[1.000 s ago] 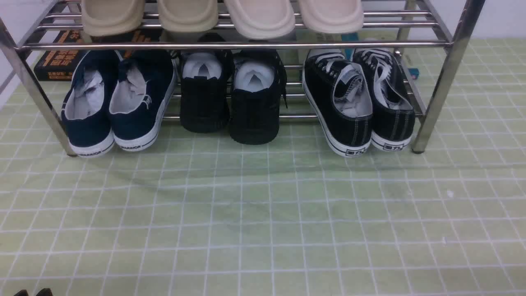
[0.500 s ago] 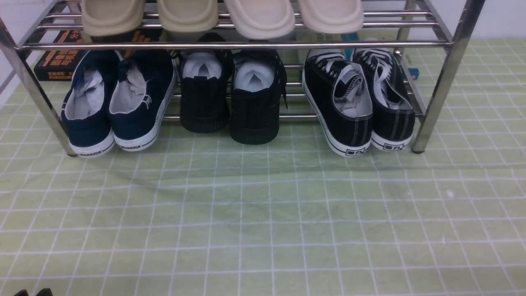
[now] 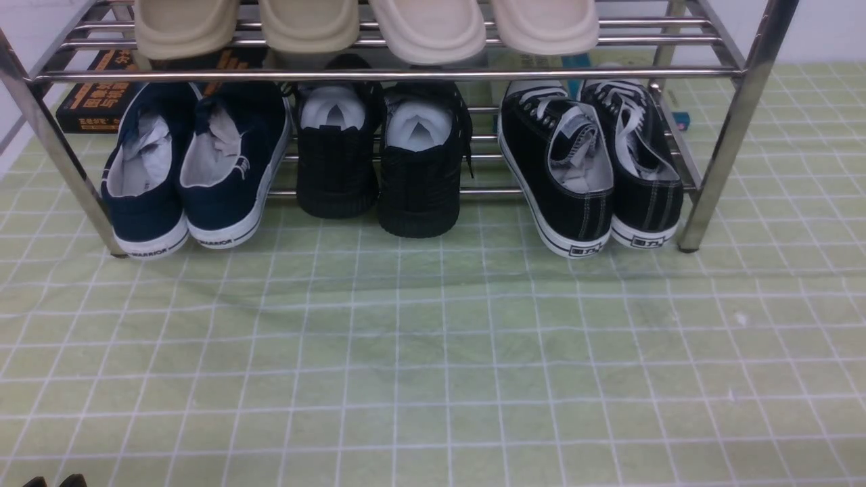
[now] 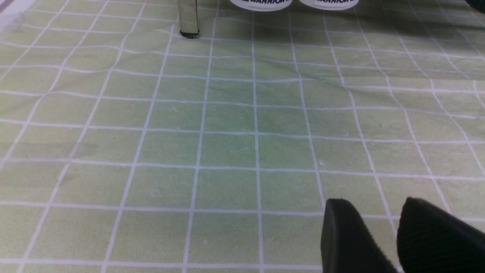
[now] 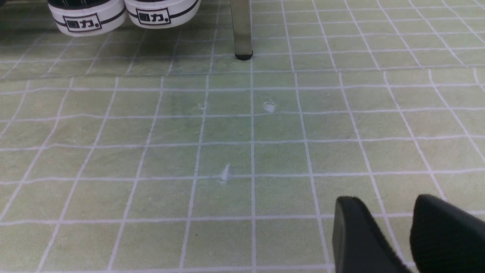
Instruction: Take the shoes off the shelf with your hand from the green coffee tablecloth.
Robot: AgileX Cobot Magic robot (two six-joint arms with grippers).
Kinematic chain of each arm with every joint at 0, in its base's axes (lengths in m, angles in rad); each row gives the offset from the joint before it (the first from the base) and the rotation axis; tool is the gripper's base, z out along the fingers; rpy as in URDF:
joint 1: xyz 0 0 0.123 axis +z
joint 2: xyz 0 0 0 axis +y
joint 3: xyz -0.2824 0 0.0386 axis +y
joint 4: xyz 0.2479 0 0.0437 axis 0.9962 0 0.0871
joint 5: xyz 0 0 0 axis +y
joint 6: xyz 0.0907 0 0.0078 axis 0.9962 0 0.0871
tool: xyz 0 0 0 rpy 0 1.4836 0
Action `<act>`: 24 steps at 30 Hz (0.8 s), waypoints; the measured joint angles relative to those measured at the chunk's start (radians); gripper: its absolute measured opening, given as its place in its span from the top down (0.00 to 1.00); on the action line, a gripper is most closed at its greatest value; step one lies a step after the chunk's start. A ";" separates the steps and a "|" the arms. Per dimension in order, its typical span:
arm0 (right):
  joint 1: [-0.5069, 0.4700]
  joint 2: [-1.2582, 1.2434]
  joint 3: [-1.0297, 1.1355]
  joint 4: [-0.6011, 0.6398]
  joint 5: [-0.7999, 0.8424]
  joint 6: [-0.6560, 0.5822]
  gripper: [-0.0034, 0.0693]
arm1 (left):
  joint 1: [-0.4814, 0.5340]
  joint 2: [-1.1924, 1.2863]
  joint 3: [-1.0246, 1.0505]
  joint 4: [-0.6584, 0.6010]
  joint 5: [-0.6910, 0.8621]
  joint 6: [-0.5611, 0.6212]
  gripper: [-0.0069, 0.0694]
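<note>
While the black canvas sneakers remain to be taken off the rack, both claws stand apart, gripping nothing.

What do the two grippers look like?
Left gripper: two black fingers, matte, thick, with rounded tips. Right gripper: same look, two dark rounded fingers. No markings or cables visible on either; arms out of view.

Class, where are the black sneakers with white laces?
The black sneakers sit on the rack's lower tier, front view, right end, beside the rack's right front leg.
</note>
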 joint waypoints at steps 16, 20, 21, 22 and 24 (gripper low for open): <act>0.000 0.000 0.009 0.670 -0.009 0.375 0.62 | 0.000 0.000 0.000 0.000 0.000 0.000 0.59; 0.000 0.000 0.009 0.714 0.004 0.370 0.62 | 0.000 0.000 0.000 0.000 0.000 0.000 0.59; 0.000 0.000 0.009 0.720 0.010 0.356 0.62 | 0.000 0.000 0.000 0.000 0.000 0.000 0.59; 0.000 0.000 0.009 0.721 0.014 0.338 0.62 | 0.000 0.000 0.000 0.000 0.000 0.000 0.59; 0.000 0.000 0.006 0.721 0.007 0.270 0.64 | 0.000 0.000 0.000 0.000 0.000 0.000 0.59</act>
